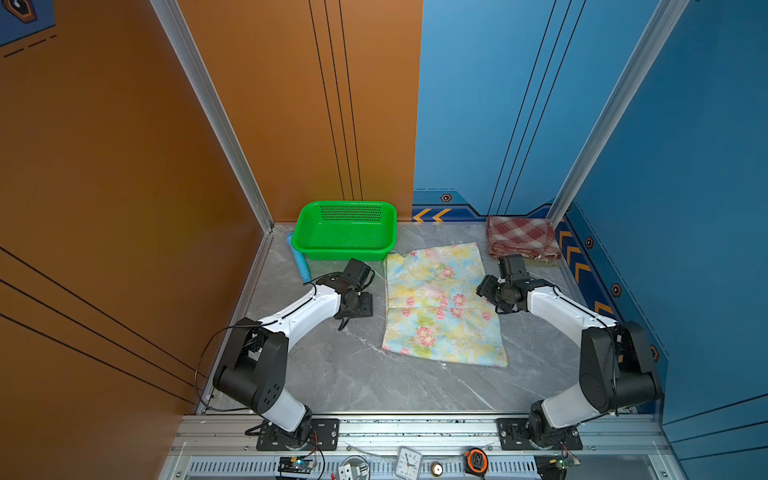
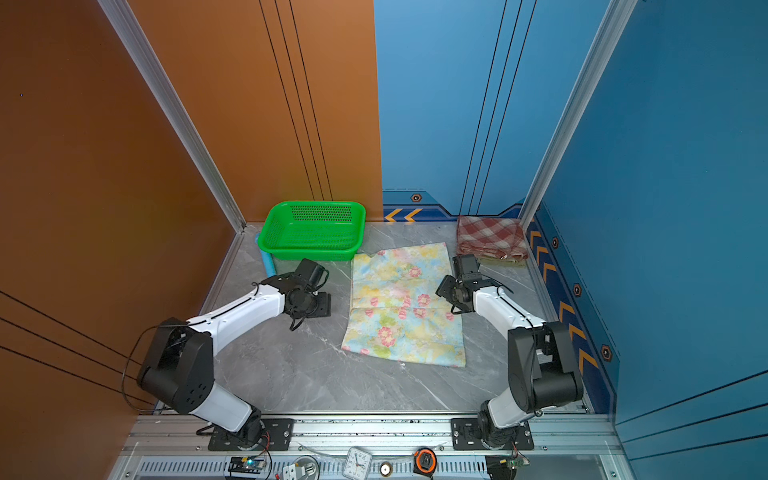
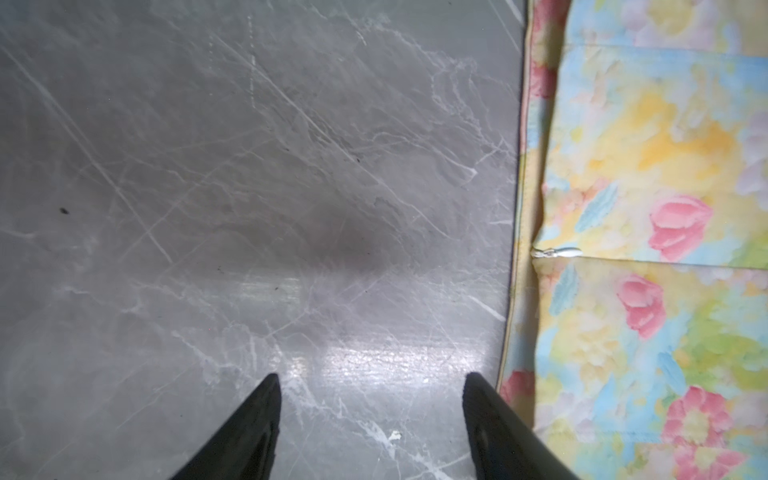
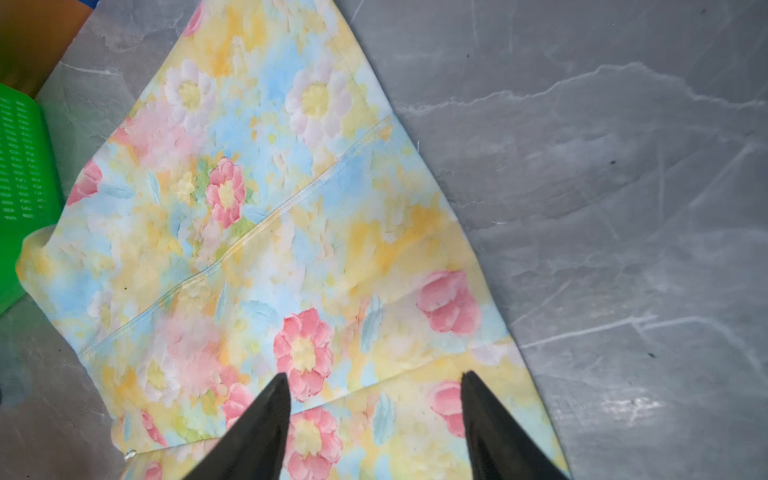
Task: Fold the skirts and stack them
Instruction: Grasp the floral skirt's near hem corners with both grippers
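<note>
The floral skirt (image 1: 440, 303) (image 2: 405, 303) lies spread flat mid-table with a crease across its middle. In the back right corner the plaid skirt (image 1: 521, 237) (image 2: 490, 237) sits folded on an olive-green skirt (image 2: 503, 262), of which only an edge shows. My left gripper (image 3: 370, 378) (image 1: 360, 305) is open over bare table just left of the floral skirt (image 3: 644, 249), holding nothing. My right gripper (image 4: 374, 376) (image 1: 488, 289) is open above the floral skirt's (image 4: 270, 232) right edge, with nothing between its fingers.
A green mesh basket (image 1: 345, 230) (image 2: 313, 230) stands empty at the back, touching the floral skirt's far left corner. A blue tube (image 1: 299, 262) lies left of it. Walls close the table's left, back and right. A clock (image 1: 408, 461) and tape measure (image 1: 476, 459) sit on the front rail.
</note>
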`<action>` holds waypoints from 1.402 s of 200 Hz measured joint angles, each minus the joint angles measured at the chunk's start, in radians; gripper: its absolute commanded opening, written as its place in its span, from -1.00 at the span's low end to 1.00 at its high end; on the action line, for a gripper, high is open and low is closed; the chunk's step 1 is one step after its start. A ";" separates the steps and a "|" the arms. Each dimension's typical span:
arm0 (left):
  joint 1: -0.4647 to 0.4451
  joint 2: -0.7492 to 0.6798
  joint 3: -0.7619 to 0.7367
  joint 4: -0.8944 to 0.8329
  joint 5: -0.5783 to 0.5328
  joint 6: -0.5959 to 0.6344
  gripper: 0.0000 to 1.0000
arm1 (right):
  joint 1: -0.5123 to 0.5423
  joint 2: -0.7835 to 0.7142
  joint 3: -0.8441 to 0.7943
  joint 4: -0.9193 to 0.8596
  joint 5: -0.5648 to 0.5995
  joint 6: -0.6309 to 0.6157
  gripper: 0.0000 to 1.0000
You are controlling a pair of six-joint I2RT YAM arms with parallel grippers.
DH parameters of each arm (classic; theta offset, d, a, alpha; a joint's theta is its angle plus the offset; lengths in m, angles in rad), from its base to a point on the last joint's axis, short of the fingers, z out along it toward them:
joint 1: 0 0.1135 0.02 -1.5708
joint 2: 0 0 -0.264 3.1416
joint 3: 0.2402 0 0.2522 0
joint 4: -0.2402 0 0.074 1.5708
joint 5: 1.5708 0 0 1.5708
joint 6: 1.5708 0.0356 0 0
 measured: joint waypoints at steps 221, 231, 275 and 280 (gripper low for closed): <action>-0.286 -0.099 -0.261 0.337 0.093 -0.127 -0.85 | 0.086 -0.550 -0.458 -0.313 0.007 0.040 -1.00; -0.286 -0.099 -0.261 0.340 0.094 -0.122 -1.00 | 0.086 -0.554 -0.457 -0.309 0.006 0.043 -1.00; -0.258 -0.099 -0.229 0.328 0.114 -0.126 -1.00 | 0.086 -0.536 -0.371 -0.310 0.006 0.038 -1.00; -0.253 -0.098 -0.217 0.326 0.116 -0.124 -1.00 | 0.086 -0.529 -0.354 -0.310 0.006 0.037 -1.00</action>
